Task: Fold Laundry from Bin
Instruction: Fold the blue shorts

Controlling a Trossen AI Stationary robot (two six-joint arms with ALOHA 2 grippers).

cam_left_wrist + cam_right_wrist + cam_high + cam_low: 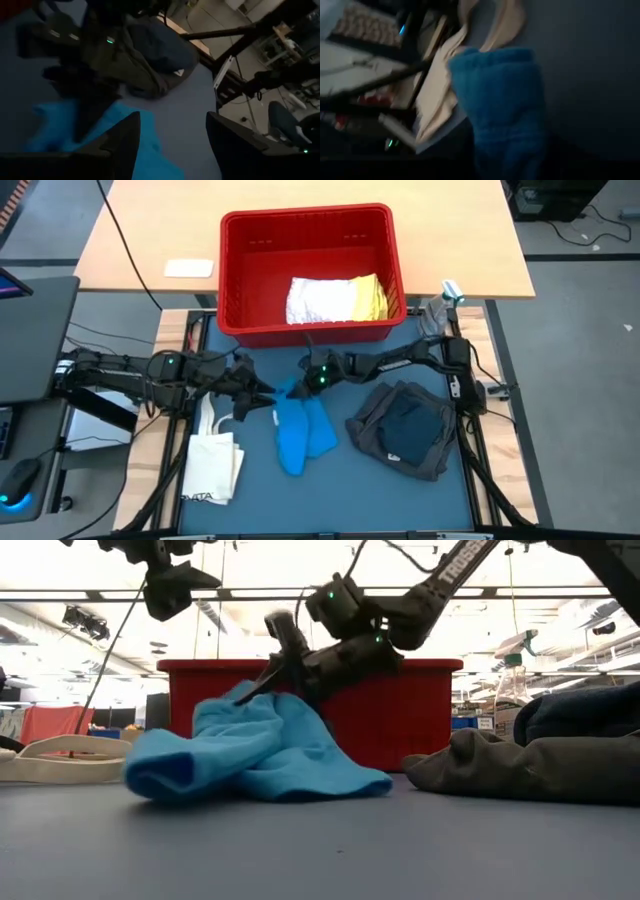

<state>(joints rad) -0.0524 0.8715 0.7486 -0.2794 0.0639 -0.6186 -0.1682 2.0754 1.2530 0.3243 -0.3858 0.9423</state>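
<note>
Tote (212, 465) lies flat at the bench's (330, 500) left edge, handles toward the arms. Left pincer (262, 397) sits just right of it, high over the blue mat, at the left edge of the blue cloth (302, 435); its fingers (125, 145) stand apart with nothing between them, bare mat and a corner of blue showing in the gap in the left wrist view. Blue cloth is bunched mid-mat, a rumpled heap in the low view (255, 755). Right pincer (297, 388) is at the cloth's top edge, near the bin (310, 225), tip down on or into the fabric; can't tell if its jaws are apart or clamped, the right wrist view shows only blue cloth (502, 107) and tote (445, 95), no fingers. The two pincers are close, either side of the cloth's upper end. Bin stands behind the mat at centre, holding a white piece (318, 300) with a yellow piece (368, 298) touching its right side. Right of the blue cloth, apart from it, a grey piece (372, 430) is spread with a navy piece (412, 430) lying on top.
</note>
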